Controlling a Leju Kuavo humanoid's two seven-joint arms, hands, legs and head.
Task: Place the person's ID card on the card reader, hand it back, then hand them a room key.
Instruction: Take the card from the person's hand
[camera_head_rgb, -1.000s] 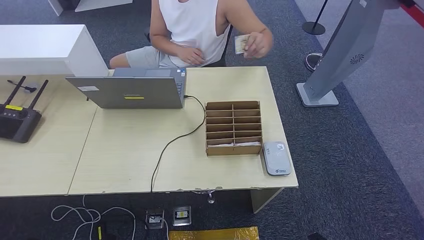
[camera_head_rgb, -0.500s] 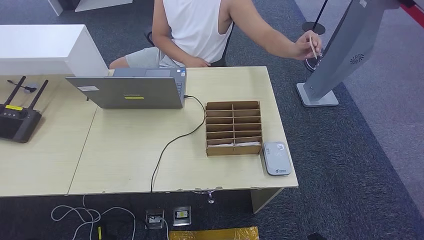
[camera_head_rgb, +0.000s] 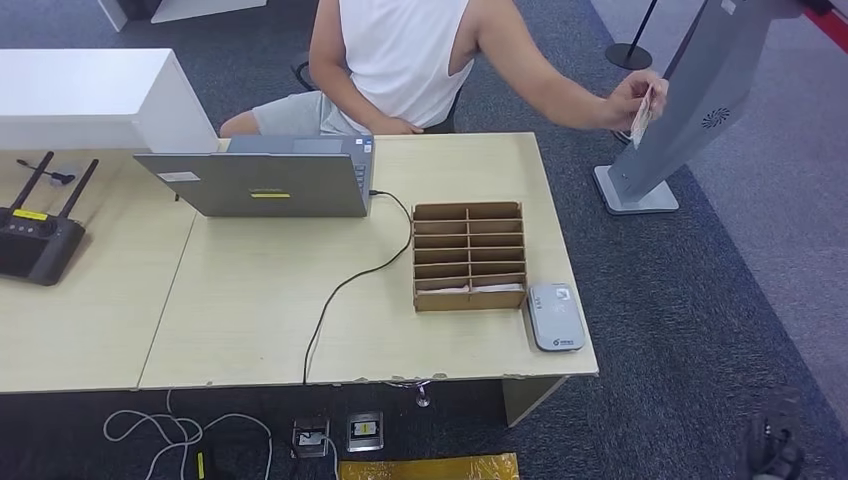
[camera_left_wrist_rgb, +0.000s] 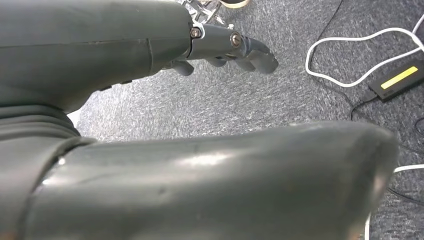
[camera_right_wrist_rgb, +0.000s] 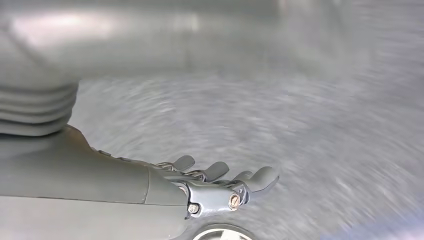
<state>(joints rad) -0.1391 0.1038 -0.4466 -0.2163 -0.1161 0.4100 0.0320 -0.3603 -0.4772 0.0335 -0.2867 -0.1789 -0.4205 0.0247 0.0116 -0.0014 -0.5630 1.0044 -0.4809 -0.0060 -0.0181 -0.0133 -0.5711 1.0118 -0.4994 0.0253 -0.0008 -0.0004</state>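
Reaching off the desk's far corner, the person's hand (camera_head_rgb: 632, 95) offers the ID card (camera_head_rgb: 642, 113) edge-on. Both hands, right hand (camera_right_wrist_rgb: 220, 187) and left hand (camera_left_wrist_rgb: 225, 47), are released, grasping nothing; a thin, tilted card could slip at the handover, well apart from the card reader (camera_head_rgb: 555, 316)

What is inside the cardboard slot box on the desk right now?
In the head view, the cardboard slot box shows mostly bare brown compartments. The bottom row, nearest the card reader, holds something pale, probably cards. The dividers hide how many, and whether anything lies deeper.

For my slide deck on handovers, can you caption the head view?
Seated person holds out an ID card beyond the desk, where a card reader sits beside a cardboard slot box.
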